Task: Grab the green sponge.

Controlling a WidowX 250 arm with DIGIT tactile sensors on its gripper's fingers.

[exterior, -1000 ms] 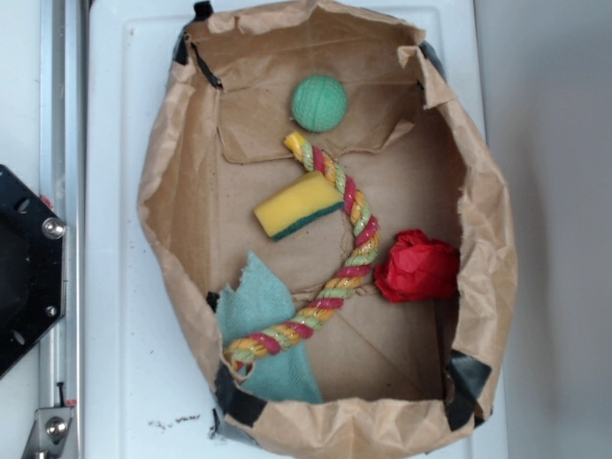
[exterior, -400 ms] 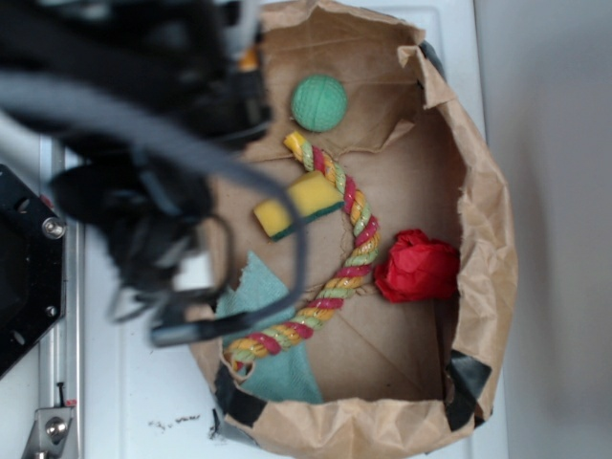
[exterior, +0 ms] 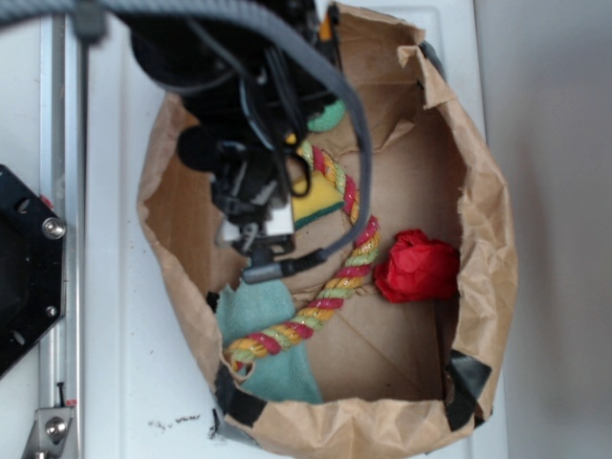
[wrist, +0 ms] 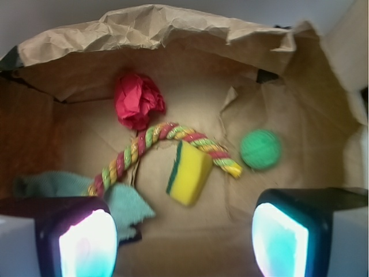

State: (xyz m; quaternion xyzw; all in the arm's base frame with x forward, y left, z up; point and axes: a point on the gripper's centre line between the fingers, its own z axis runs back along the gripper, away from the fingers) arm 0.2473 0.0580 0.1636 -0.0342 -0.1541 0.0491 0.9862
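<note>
A black arm (exterior: 239, 105) trailing a thick grey cable (exterior: 316, 57), its pincer (wrist: 184, 236) tipped with glowing teal-white pads (wrist: 86, 242).

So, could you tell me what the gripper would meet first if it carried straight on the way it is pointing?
Most likely the green sponge: in the wrist view it lies between the open gripper's fingers, ahead of them. Depth is unclear, so it might touch the paper floor of the bag just short of it.

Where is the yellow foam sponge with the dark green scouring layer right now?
In the wrist view the green sponge lies mid-floor in the brown paper bag, touching the multicoloured rope, left of the green ball, ahead of the open gripper.
</note>
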